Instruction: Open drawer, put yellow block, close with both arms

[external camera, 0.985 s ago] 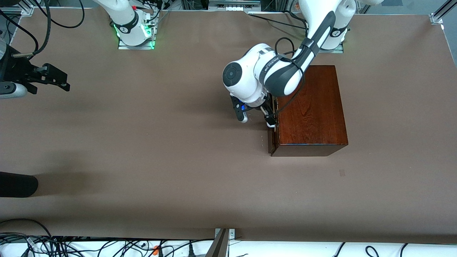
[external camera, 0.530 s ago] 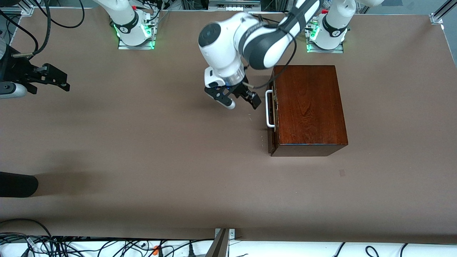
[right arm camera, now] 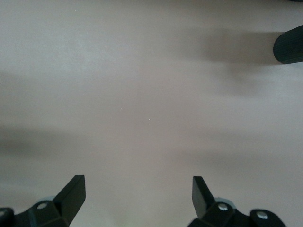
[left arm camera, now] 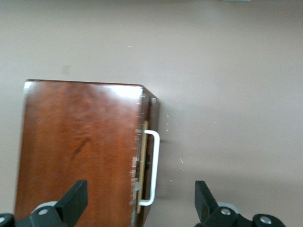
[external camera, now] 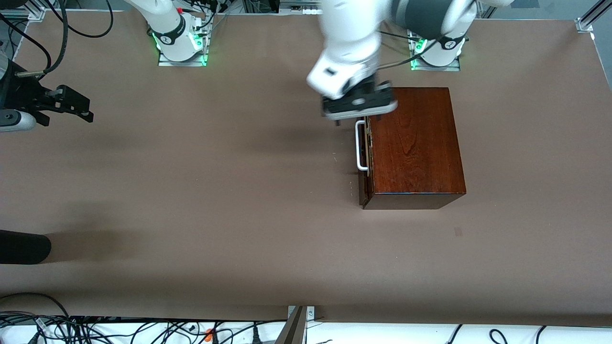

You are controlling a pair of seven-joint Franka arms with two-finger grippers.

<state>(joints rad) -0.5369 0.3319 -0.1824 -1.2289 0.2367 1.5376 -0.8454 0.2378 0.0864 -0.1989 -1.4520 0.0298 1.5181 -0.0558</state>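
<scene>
The dark glossy wooden box stands toward the left arm's end of the table. Its drawer is pushed in, with only a thin pale gap showing, and its white handle faces the right arm's end. My left gripper is open and empty, up in the air over the handle end of the box. In the left wrist view the box and the handle lie below the open left gripper. My right gripper waits open and empty over bare table, as the right wrist view shows. The yellow block is out of view.
A dark rounded object lies at the right arm's end of the table, nearer the front camera; it also shows in the right wrist view. Cables run along the front edge. Brown table spreads in front of the drawer.
My left gripper has left the drawer handle, risen and swung up over the handle end of the box. The drawer stays pushed in. The right arm has not moved.
</scene>
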